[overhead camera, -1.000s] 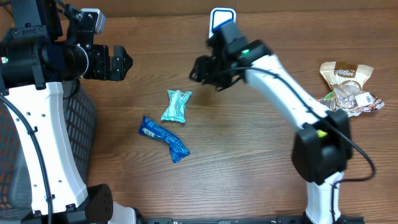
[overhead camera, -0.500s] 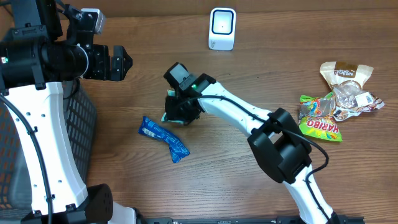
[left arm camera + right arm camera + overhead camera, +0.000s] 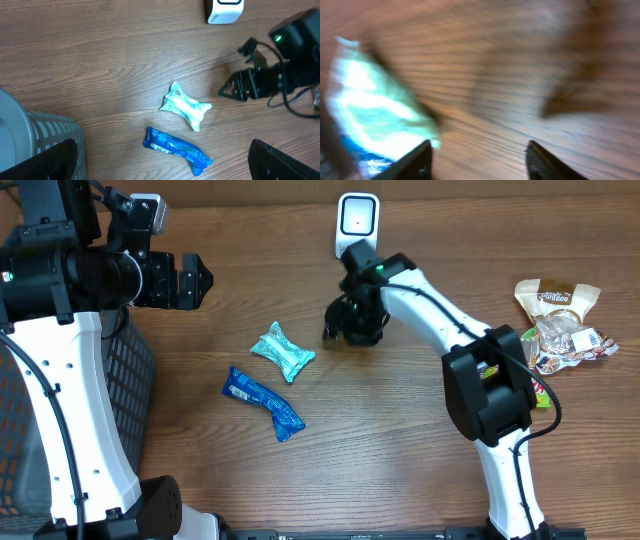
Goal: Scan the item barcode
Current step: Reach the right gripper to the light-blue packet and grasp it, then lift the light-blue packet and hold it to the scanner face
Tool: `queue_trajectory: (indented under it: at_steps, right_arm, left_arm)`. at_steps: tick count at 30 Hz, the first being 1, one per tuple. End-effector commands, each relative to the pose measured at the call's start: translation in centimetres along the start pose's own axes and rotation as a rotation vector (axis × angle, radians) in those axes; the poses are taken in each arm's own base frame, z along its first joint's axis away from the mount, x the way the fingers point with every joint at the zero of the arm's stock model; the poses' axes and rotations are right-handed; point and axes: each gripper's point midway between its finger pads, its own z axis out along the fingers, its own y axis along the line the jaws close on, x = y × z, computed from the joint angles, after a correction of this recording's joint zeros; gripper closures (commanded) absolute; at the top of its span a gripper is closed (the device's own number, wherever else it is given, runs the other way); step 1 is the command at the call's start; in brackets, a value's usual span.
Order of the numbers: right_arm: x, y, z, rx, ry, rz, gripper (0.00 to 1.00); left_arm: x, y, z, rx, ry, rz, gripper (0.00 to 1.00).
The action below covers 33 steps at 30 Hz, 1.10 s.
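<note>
My right hand [image 3: 336, 326] was open and empty; the little green snack bag [image 3: 283, 351] looked light, soft, crinkly, best pinched across its middle

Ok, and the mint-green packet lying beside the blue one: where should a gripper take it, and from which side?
Across the middle of the mint-green packet, coming straight down from above. It lies flat and slanted, with flared crimped ends; jaws set across its short width would likely hold best.

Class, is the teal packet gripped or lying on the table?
On the table: the teal packet lies apart from the open right gripper.
</note>
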Motion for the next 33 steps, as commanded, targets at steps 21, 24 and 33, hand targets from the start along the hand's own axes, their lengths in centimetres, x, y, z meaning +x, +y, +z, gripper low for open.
queue_trajectory:
  at_steps: [21, 24, 33]
  right_arm:
    - [2.1, 1.4, 7.2, 0.145, -0.173, 0.205, 0.48]
    - [2.0, 1.2, 7.2, 0.149, -0.174, 0.197, 0.73]
    - [-0.6, 5.0, -1.7, -0.212, -0.115, -0.309, 0.87]
  left_arm:
    - [-0.4, -0.3, -0.4, 0.008, -0.021, 0.014, 0.00]
    - [-0.4, -0.3, -0.4, 0.008, -0.021, 0.014, 0.00]
    - [-0.4, -0.3, -0.4, 0.008, -0.021, 0.014, 0.00]
